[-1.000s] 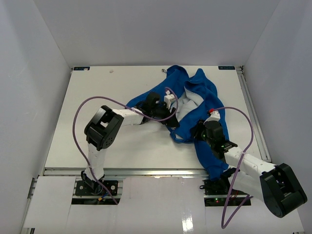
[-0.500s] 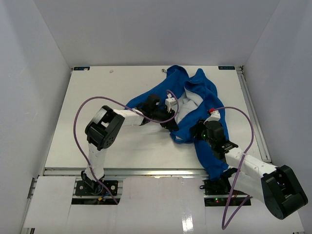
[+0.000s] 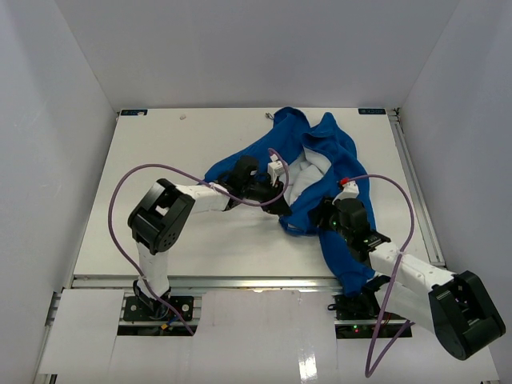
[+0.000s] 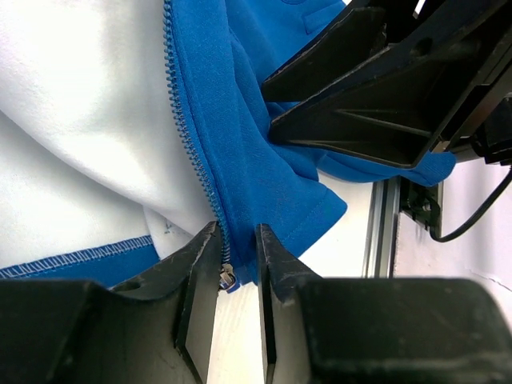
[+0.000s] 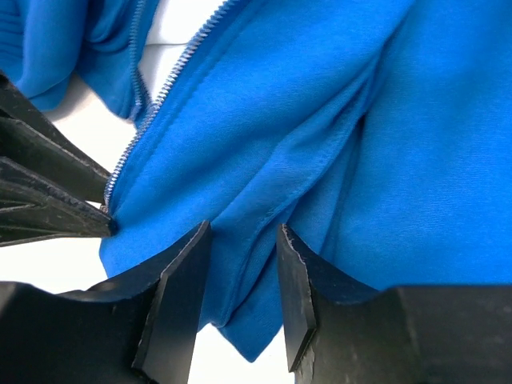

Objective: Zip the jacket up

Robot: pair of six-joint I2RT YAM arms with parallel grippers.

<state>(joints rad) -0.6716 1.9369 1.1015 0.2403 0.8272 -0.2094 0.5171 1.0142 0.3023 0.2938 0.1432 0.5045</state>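
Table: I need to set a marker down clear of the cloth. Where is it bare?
Bare: the far-left part of the table, from its left edge to the jacket, and the near strip between the left arm and right arm. Crowded: the right half, where the left tool and right tool grip the jacket.

Bright, even light from above here: only soft shadows, hugging the near edge of the jacket (image 3: 340, 148). The overhead view is sharp, with no glare. Up close, the white lining (image 4: 72, 120) nearly blows out, and my left claw (image 4: 238, 248) just below it reads dark and slightly soft.
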